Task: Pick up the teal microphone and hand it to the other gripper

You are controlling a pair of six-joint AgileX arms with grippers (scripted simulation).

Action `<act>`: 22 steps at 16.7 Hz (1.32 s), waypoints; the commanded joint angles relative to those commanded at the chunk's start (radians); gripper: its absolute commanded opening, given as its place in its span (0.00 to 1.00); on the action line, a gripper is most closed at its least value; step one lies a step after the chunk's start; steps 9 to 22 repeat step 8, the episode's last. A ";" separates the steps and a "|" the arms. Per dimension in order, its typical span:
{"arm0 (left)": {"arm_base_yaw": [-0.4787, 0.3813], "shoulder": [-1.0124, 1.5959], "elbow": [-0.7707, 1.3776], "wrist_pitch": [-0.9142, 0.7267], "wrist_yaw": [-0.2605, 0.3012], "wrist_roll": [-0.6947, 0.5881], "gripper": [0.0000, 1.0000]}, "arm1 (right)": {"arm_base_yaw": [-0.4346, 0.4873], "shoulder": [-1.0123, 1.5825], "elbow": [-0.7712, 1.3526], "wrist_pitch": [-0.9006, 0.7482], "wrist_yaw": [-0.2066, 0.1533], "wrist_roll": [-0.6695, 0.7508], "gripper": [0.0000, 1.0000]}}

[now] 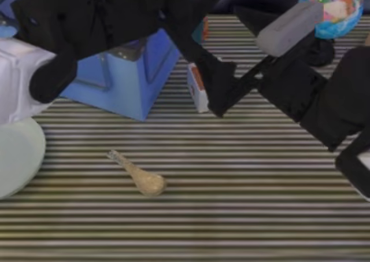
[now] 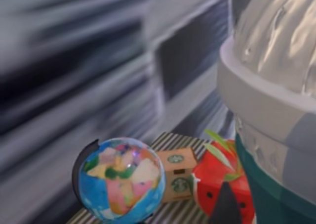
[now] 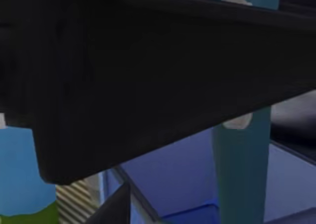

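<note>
Above the blue bin [image 1: 130, 80], both hands' grip on teal microphone [image 3: 242, 169] unclear.

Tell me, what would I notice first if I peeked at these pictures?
Probably the two big black robot arms meeting above the middle of the striped table, the left gripper reaching toward the right gripper. Then the colourful globe at the far right corner, the blue box at far left, and a tan bulb-ended stick lying alone in front.
</note>
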 joint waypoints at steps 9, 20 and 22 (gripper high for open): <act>0.137 -0.065 -0.061 -0.009 0.115 0.004 0.00 | -0.026 -0.208 -0.227 0.019 -0.040 0.005 1.00; 0.137 -0.065 -0.061 -0.009 0.115 0.004 0.00 | -0.026 -0.208 -0.227 0.019 -0.040 0.005 1.00; 0.137 -0.065 -0.061 -0.009 0.115 0.004 0.00 | -0.026 -0.208 -0.227 0.019 -0.040 0.005 1.00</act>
